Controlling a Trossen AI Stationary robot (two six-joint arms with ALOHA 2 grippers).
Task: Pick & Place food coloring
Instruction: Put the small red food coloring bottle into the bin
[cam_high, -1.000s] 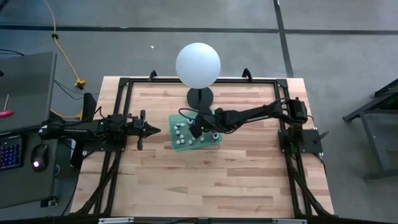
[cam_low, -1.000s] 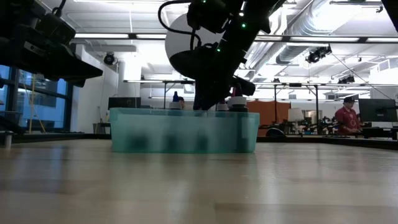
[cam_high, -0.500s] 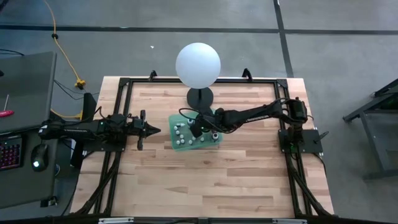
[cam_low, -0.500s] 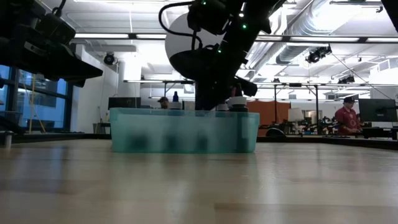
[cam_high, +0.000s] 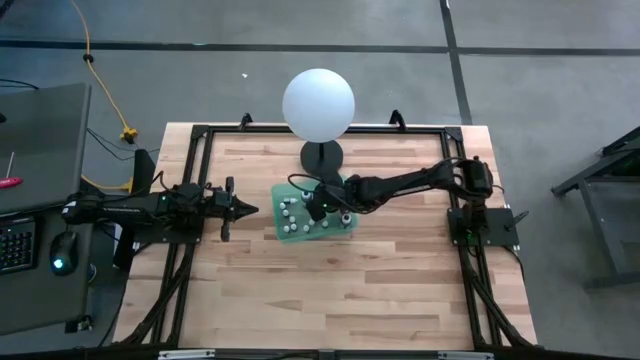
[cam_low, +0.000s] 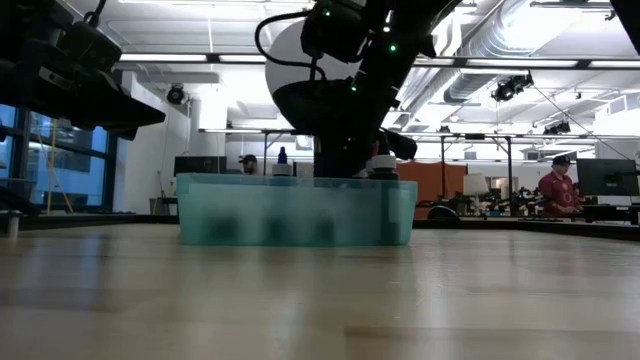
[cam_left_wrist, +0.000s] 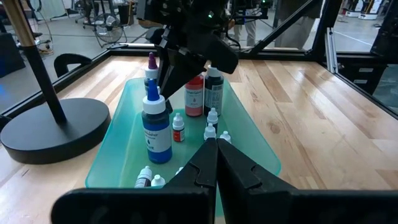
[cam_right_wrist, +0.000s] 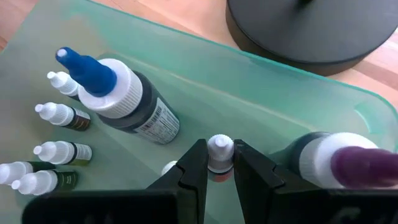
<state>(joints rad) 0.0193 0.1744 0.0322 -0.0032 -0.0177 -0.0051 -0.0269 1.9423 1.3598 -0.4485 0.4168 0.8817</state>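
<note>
The table (cam_high: 400, 290) is carrying a green tray (cam_high: 343, 232) just beside the lamp base (cam_high: 322, 156), corralling the bottles so they are standing together. The left gripper (cam_high: 243, 209) is waiting near the tray, fingers together, out of the way. The right gripper (cam_right_wrist: 219, 163) is reaching into the tray, clamping a small bottle (cam_right_wrist: 219, 149) by its white cap, probably for lifting it clear of its neighbours.
</note>
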